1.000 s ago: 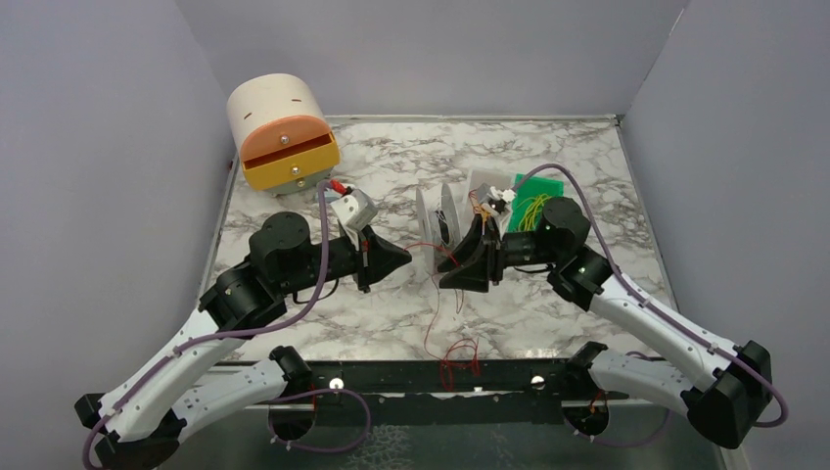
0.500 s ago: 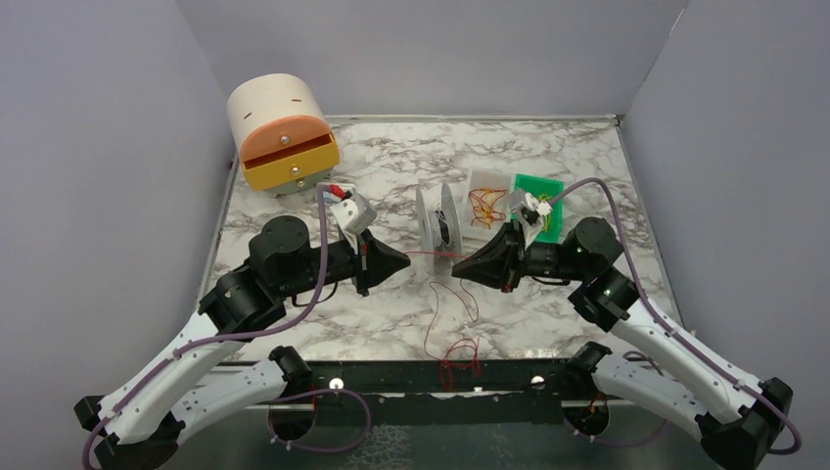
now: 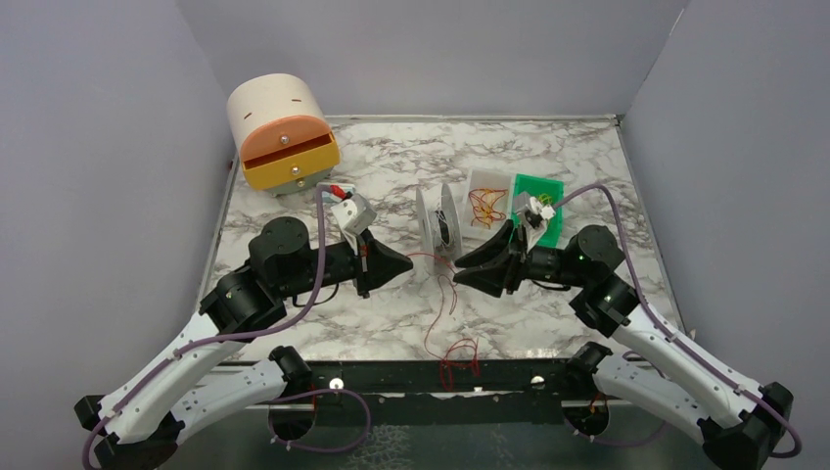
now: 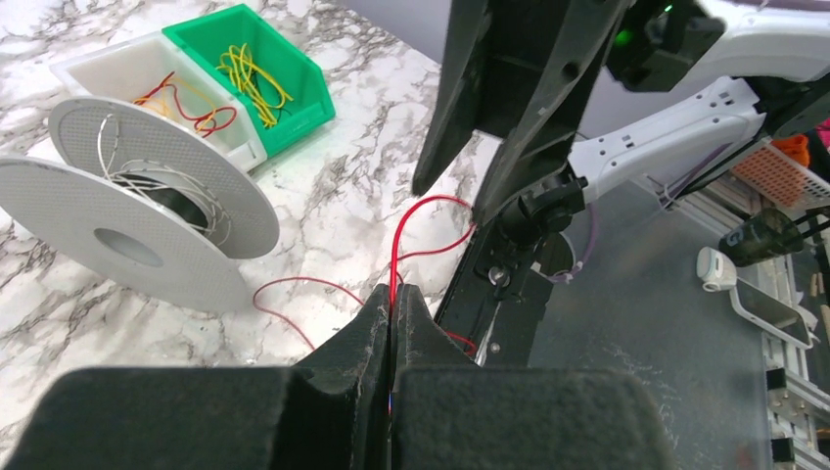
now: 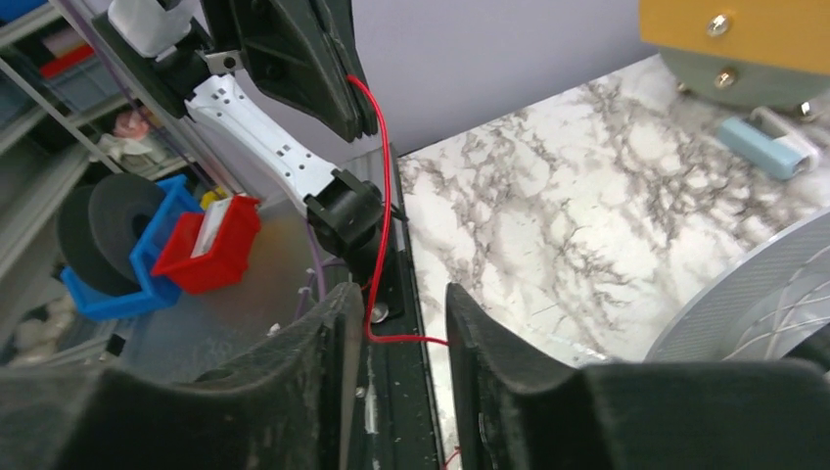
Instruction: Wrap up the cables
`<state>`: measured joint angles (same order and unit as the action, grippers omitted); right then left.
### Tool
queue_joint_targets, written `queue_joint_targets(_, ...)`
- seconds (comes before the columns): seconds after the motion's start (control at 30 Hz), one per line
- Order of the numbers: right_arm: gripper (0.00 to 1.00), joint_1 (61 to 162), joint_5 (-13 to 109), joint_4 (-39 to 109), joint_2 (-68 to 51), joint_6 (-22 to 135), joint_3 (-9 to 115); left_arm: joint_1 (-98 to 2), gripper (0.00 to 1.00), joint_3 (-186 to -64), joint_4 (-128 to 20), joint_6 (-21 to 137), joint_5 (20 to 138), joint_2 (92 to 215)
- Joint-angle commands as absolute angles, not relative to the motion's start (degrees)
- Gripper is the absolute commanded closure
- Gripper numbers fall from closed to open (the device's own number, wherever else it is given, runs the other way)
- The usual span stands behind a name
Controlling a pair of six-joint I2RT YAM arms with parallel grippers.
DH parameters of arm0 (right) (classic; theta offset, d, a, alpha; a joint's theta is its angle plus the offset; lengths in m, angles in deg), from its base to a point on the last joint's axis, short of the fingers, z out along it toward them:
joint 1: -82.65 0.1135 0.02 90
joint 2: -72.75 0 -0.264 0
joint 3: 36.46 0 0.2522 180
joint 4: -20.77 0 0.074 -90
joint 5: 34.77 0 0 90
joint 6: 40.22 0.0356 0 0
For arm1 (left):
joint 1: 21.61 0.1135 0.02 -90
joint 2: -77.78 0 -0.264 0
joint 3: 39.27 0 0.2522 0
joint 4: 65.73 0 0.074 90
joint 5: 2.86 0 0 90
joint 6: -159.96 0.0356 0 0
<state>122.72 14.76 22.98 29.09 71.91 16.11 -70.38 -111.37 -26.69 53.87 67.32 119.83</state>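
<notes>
Winding is the step in hand, as I judge it: my left gripper (image 4: 391, 305) is pinched fully closed on the red cable (image 4: 395, 245), which arcs up from those fingertips. My right gripper (image 5: 396, 299) faces them with its jaws partly apart, holding nothing, and the strand shows through the gap. The grey spool (image 4: 147, 220) stands on edge just beyond both sets of fingertips, so next my right fingers should close on the strand and lead it round the hub while my left holds it taut. No brand, label or writing is readable.
</notes>
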Motion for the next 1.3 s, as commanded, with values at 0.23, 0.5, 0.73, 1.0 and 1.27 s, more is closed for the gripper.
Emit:
queue_joint_targets(0.23,0.43,122.82,11.46,7.4,27.67,76.42,8.0,-70.32,1.0,-111.24,-31.78,50.94,64.9,119.81)
queue_joint_targets(0.5,0.39,122.81,13.43,3.66,25.14,71.71,7.01,-70.34,1.0,-113.84,-32.11,50.2,63.3,120.17)
queue_joint_targets(0.73,0.43,122.77,12.87,1.35,22.1,71.57,6.96,-70.3,1.0,-114.27,-32.81,49.57,63.12,119.72)
queue_joint_targets(1.0,0.44,122.82,12.99,0.78,20.41,71.93,7.09,-70.3,1.0,-115.03,-34.28,48.48,63.07,119.62)
queue_joint_targets(1.27,0.43,122.81,13.83,1.04,20.29,70.94,6.36,-70.32,1.0,-115.4,-35.11,47.42,63.59,118.86)
